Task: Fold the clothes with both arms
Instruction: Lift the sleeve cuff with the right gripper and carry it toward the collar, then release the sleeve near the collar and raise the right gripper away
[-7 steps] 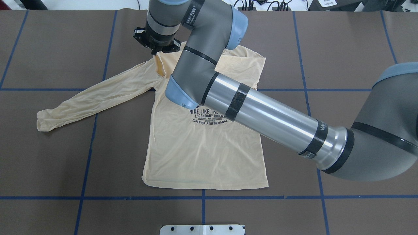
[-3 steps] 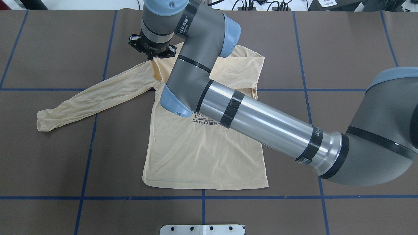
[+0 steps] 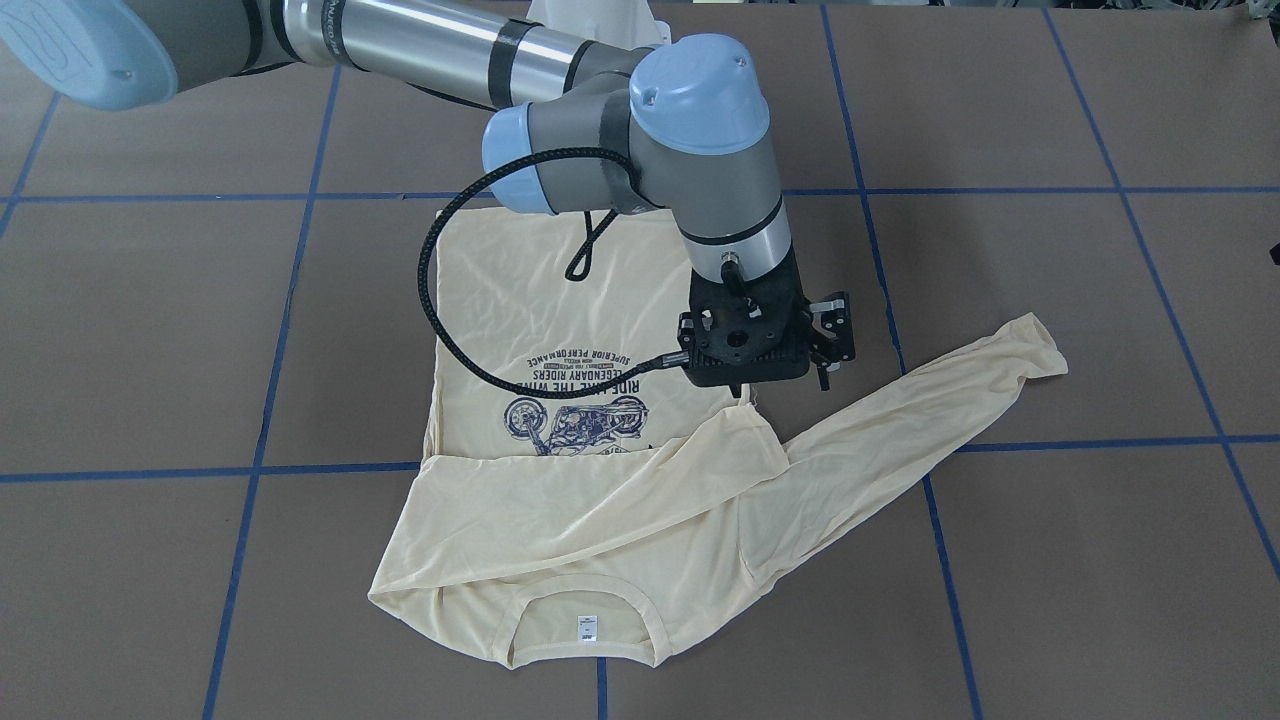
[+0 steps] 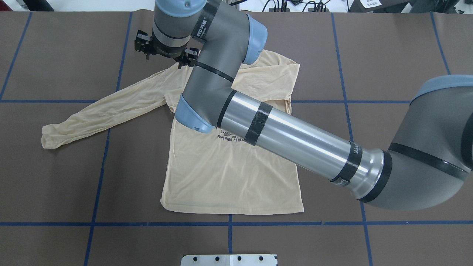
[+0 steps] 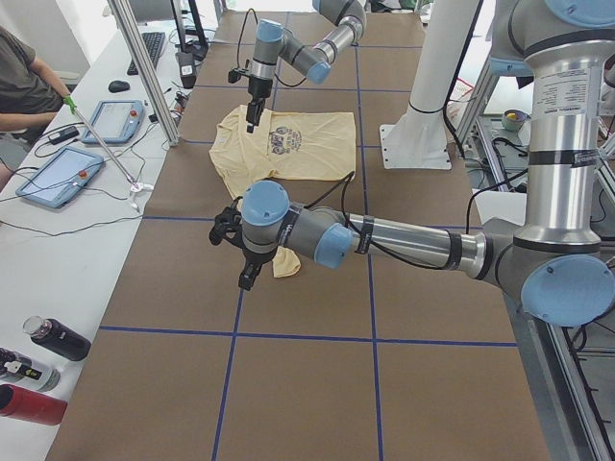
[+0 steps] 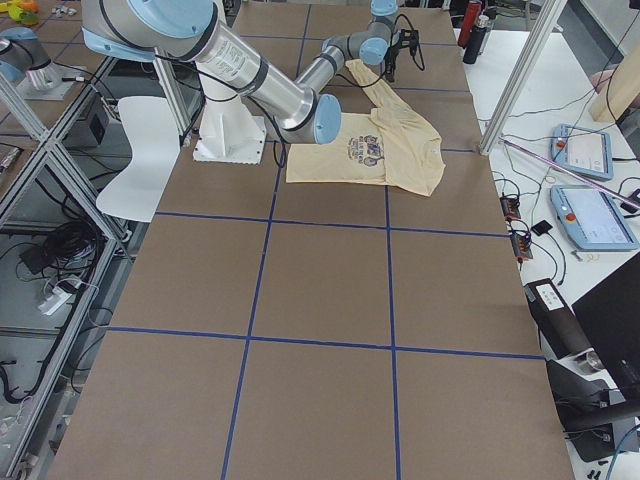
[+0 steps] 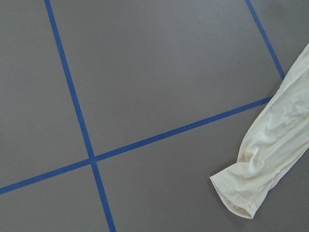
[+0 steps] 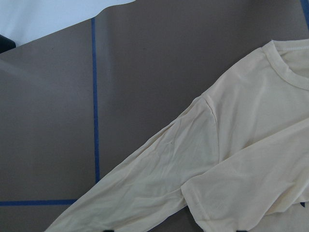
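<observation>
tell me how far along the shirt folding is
Done: one sleeve lies folded across the chest of the shirt. In hand: nothing is gripped. The right tool hovers above the shoulder of the other sleeve, which lies stretched out flat, and the left tool hangs near its cuff. Left: fold that sleeve in, then fold the body, whose hem lies flat.
</observation>
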{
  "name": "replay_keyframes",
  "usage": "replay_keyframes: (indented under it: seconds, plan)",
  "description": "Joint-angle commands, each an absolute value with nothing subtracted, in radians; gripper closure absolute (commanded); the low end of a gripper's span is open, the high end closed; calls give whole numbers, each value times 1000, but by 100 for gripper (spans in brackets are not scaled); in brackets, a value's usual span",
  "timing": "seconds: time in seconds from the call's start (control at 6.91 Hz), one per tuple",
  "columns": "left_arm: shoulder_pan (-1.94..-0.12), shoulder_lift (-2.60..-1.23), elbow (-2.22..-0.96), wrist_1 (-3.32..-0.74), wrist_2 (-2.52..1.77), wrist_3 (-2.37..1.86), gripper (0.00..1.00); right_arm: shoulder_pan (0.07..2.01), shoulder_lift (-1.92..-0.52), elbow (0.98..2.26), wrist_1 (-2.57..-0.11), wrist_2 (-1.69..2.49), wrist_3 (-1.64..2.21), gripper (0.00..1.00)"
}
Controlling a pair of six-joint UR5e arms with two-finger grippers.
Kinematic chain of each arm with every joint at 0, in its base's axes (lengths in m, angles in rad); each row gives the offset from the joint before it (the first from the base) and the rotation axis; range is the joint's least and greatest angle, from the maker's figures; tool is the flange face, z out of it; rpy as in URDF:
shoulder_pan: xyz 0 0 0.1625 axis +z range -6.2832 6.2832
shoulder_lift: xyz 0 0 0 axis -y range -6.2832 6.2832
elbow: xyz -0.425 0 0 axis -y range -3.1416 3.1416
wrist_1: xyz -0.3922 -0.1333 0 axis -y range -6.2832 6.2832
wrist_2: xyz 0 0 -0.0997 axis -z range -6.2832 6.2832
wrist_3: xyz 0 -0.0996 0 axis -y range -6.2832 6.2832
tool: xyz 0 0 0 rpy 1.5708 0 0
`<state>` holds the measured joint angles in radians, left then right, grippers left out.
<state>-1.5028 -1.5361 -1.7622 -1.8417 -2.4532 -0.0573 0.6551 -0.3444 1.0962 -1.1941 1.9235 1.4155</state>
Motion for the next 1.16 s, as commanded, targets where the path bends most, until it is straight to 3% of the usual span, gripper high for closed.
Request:
replay_keyframes:
  seconds: [0.0,0.29,0.72,1.01]
  plan:
    - [-1427,-1557,-1760,-1976,-2447,-286,1,743,-541,1290,-1209,2119,1482,1]
    - [-1303,-1545,-1759,-2031,-2396,-469,1,817,-823,1559,-1254,2195,1470,2]
    - [-1188,-1537,-1723,-2057,-2310,-474,1,899,-1047,1663,-1261,2232,1428,2]
    - [-1135,-1537,-1566,-2284,-2283,-477,5,913,-1097,1690,-1261,2226,1416,4]
